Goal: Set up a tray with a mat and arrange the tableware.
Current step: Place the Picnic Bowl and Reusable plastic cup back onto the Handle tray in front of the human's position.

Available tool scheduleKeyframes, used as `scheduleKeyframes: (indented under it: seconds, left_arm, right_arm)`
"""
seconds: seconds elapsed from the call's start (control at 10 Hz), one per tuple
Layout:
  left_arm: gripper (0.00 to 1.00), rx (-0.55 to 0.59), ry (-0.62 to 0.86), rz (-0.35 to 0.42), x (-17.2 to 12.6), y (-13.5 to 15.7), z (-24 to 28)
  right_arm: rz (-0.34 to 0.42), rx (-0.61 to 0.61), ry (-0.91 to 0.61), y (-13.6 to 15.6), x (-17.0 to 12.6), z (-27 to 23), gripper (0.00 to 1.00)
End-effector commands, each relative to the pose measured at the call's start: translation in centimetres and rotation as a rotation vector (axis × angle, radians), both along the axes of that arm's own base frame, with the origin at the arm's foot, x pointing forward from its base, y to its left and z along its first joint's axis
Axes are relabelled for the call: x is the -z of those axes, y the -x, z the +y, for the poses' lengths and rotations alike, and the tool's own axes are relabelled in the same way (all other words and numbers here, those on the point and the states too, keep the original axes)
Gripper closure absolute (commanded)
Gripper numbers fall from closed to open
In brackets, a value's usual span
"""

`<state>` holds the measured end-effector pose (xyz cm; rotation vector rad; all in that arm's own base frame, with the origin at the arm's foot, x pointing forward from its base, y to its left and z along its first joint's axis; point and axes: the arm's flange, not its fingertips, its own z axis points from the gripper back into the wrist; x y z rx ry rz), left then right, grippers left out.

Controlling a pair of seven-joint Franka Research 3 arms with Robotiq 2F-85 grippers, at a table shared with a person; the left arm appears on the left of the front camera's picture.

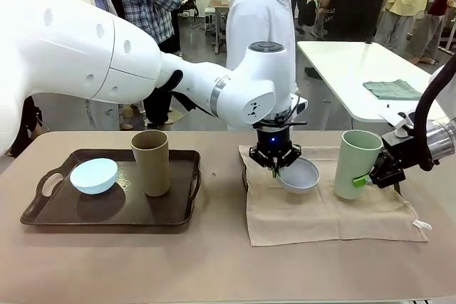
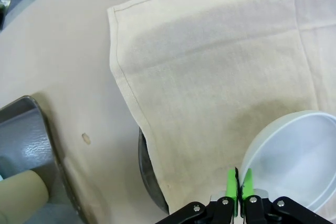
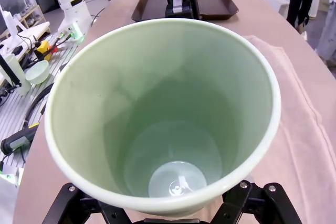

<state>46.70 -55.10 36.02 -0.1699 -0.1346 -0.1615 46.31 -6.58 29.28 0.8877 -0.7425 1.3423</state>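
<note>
Grey bowl (image 1: 299, 176): it hangs tilted low over the mat (image 1: 320, 215), near the mat's left end. We cannot tell whether its base touches the cloth.
Left claw (image 1: 280, 167): it is clamped on the bowl's near rim, with the green pads pressed together over the thin wall, as the left wrist view shows (image 2: 239, 182).
Grip: we judge a rim pinch like this to be weak. The bowl can pivot or slip, so we would move slowly and keep the wrist from rolling.
Green tumbler (image 1: 356, 165): it is at the mat's right end, leaning slightly and just beside the bowl.
Right claw (image 1: 370, 177): its jaws stand wide around the tumbler's lower wall and hold it.
Clearance: bowl and tumbler are close, so we would move one arm at a time.
Tray (image 1: 43, 211): it sits on the table (image 1: 214, 268) under the mat, which already covers it.
On the other tray, to the left: the blue bowl (image 1: 93, 176) and the tan tumbler (image 1: 151, 163) stand side by side.
Step, as we read it: setting the grey bowl down on the mat.
Doing it well: we would lower the bowl gently onto the cloth. Then we would set the bowl level, and only then let go.
</note>
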Motion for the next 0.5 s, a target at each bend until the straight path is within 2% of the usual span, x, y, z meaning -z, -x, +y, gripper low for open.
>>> scheduleKeyframes:
  seconds: [0.0, 0.1, 0.2, 0.3, 0.4]
  left_arm:
    - [0.96, 0.009, 0.010, -0.010, 0.29, -0.34, -0.22]
    - [0.96, 0.006, 0.012, -0.002, 0.40, -0.35, -0.27]
    - [0.96, 0.003, 0.011, 0.003, 0.39, -0.42, -0.25]
    - [0.79, 0.005, 0.007, 0.015, 0.33, -0.42, -0.24]
    - [0.37, 0.003, 0.002, 0.024, 0.22, -0.35, -0.13]
  right_arm:
    - [-0.010, 0.024, -0.007, -0.79, 0.63, 0.15, 0.17]
    - [-0.004, 0.021, 0.000, -0.78, 0.97, 0.13, 0.17]
    - [0.006, 0.019, 0.005, -0.88, 1.19, 0.01, 0.00]
    - [0.012, 0.024, 0.007, -0.93, 1.31, -0.13, 0.00]
    - [0.015, 0.030, 0.015, -0.87, 1.27, -0.21, 0.00]
